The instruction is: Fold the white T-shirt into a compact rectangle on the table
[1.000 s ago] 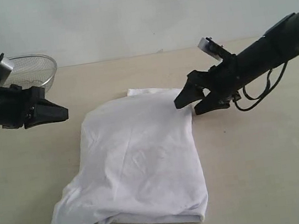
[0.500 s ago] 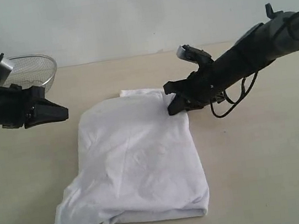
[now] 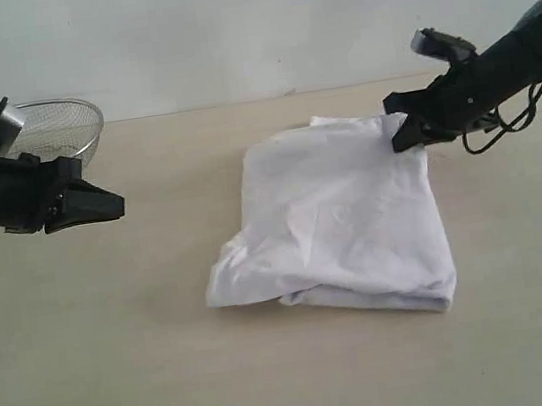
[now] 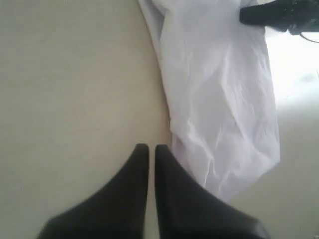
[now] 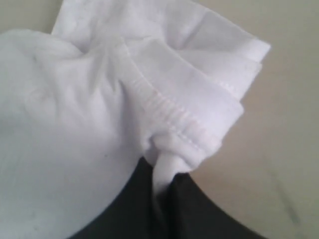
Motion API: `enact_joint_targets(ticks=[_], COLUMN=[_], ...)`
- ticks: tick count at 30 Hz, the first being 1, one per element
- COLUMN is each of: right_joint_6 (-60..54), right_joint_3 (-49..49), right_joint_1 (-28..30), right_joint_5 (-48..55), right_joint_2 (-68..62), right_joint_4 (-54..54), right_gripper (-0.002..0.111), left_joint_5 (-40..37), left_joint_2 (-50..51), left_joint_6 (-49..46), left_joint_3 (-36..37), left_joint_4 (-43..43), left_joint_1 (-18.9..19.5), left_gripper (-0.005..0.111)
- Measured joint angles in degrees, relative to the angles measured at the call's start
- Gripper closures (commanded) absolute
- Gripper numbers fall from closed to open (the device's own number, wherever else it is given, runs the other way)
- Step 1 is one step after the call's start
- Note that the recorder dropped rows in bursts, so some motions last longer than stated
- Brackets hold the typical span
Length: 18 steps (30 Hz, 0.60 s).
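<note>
While your right gripper (image 3: 401, 133) pinches a far corner of the white T-shirt (image 3: 338, 209), its jaws are clamped tight on a bunched fold of hem (the right wrist camera shows stitched white fabric squeezed between the black jaws). You have the shirt lying crumpled on the table (image 3: 95, 389), a little right of the middle, with its near edge rumpled and layered. Whether the held corner is lifted clear of the tabletop is hard to tell from the exterior view. Your left gripper (image 3: 116, 205) hangs over bare table, well apart from the shirt, jaws pressed together on nothing. Behind it, a round wire-mesh basket (image 3: 58, 127) sits at the table's far left.
</note>
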<state>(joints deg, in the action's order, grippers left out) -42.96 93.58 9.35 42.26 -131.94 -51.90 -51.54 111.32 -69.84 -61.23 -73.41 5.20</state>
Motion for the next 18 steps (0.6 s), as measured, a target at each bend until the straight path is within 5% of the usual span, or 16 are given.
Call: enact_joint_targets(ticks=[10,18], right_joint_6=[12.1,14.6], right_joint_3=[16.7,30.4], right_joint_1=[1.5,1.5], right_joint_5=[-3.0,-5.2], right_joint_2=[-0.9,-12.8], right_joint_4=[22.0,27.9], right_gripper=[0.109,0.108], left_joint_5=[-0.7,-0.7], left_joint_2=[0.9,1.0], left_joint_6=[-0.1,-0.1], left_joint_3=[0.0,0.0], left_joint_4=[-0.9,-2.4], left_joint_1=[0.0,0.1], left_gripper=[0.102,0.102])
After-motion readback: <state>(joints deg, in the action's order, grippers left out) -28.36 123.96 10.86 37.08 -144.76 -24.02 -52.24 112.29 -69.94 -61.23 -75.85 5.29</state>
